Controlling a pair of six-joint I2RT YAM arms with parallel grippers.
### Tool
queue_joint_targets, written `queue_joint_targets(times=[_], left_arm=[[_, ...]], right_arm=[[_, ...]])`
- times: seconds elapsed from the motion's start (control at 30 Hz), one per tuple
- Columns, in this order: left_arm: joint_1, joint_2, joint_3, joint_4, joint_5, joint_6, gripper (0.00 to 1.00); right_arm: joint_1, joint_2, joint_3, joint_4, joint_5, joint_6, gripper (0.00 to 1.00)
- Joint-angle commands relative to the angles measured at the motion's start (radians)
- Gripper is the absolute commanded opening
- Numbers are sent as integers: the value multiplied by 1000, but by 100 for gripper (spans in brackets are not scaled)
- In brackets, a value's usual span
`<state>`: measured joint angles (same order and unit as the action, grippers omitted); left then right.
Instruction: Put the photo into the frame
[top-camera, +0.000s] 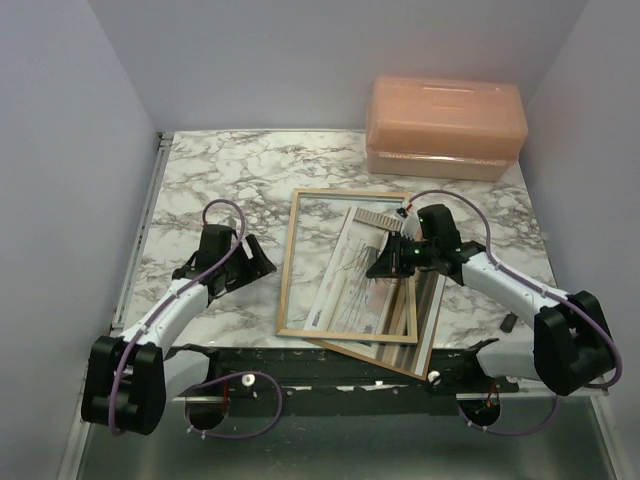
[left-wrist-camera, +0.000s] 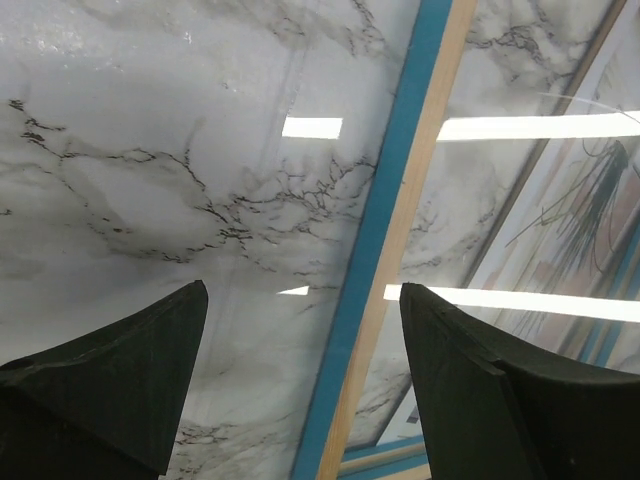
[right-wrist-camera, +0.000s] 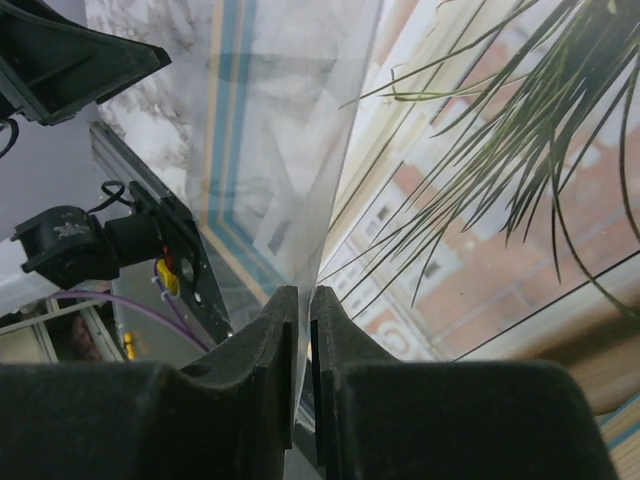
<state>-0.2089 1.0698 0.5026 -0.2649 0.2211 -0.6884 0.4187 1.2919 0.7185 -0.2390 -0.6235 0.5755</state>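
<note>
Lying askew within the opening of the frame (top-camera: 287, 270), set wood-side up at picture centre, the photo (top-camera: 350, 285) looks not yet seated, as the right gripper (right-wrist-camera: 304, 300) nips a thin glossy sheet (right-wrist-camera: 300, 200) (possibly the print's own edge, unclear) and the left gripper (left-wrist-camera: 300, 300) hovers spread at left.

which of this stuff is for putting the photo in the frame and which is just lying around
For the job:
photo
frame
clear sheet, pinched in the right claw

Lying about:
peach box
</note>
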Motion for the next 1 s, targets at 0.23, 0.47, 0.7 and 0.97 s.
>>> queue_joint_targets(times=[0.23, 0.47, 0.7, 0.97], left_arm=[[23, 141, -7, 108, 72, 4, 77], [23, 157, -3, 114, 91, 13, 75], [23, 180, 5, 118, 116, 19, 74], [23, 165, 9, 109, 131, 32, 74]], right_arm=[[-12, 64, -194, 477, 39, 190, 31], [-12, 144, -274, 783, -33, 349, 47], [-12, 291, -311, 1094, -117, 497, 46], [-12, 307, -330, 1157, -124, 539, 29]])
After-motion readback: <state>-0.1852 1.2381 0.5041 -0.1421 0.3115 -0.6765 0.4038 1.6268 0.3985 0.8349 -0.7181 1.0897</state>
